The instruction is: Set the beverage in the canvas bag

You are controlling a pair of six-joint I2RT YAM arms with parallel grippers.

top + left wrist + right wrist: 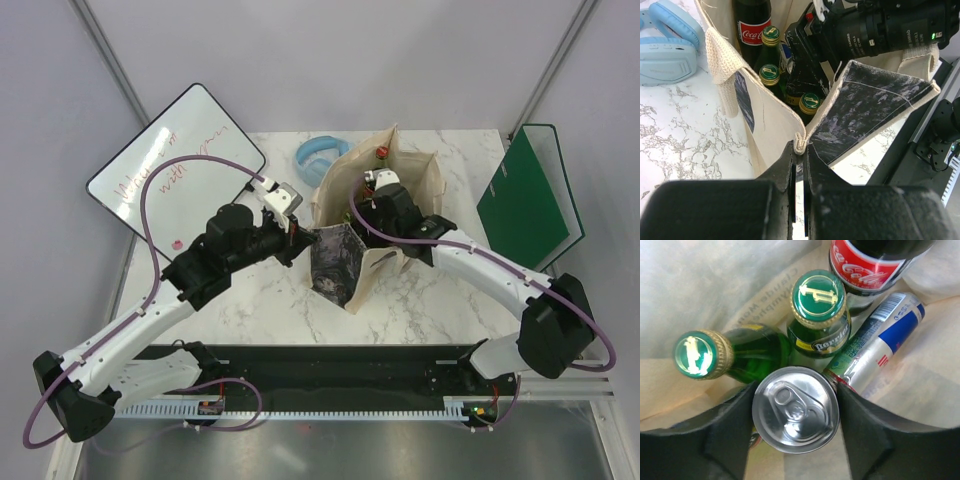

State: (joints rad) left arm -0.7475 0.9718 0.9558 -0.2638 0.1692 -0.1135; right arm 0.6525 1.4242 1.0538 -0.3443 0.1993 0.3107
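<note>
The beige canvas bag (405, 175) stands mid-table, its dark printed face (335, 262) towards me. My left gripper (303, 240) is shut on the bag's rim corner (800, 143) and holds the mouth open. My right gripper (795, 410) is down inside the bag, shut on a silver-topped beverage can (795, 409) with a finger on each side. Inside the bag are three green bottles (818, 300) (702, 354), a Coca-Cola bottle (867, 262) and a blue and silver can (880, 345) that leans. The left wrist view shows three green caps (769, 73).
A whiteboard (175, 165) lies at the back left. Blue headphones (322, 155) sit just behind the bag on its left side. A green binder (528, 195) lies at the right edge. The right arm's wrist (875, 30) fills the bag's mouth.
</note>
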